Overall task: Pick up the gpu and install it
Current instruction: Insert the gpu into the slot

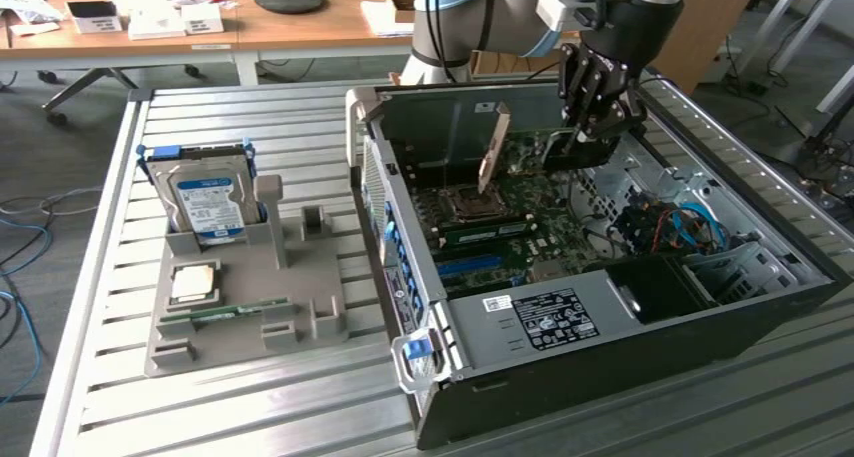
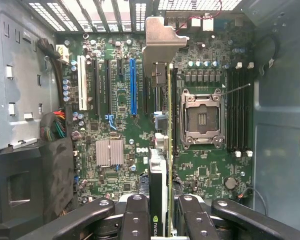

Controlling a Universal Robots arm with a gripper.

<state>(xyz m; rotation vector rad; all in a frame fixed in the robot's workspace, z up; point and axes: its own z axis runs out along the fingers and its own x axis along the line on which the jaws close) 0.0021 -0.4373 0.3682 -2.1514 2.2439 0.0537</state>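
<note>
Jaws of gripper (image 2: 160,207) pinched on gpu (image 2: 159,172). Card held edge-on inside case (image 1: 641,327), over motherboard (image 2: 115,120), beside CPU socket (image 2: 202,117), bracket toward rear grille. Install step judged in hand; seating cannot be told. Next move judged to need card edge lined with slot, straight press.

The exterior view looks down on the computer case (image 1: 601,377) from well back; the wrist view, behind the end effector (image 2: 161,212), faces its shared motherboard (image 2: 120,125) closely.
</note>
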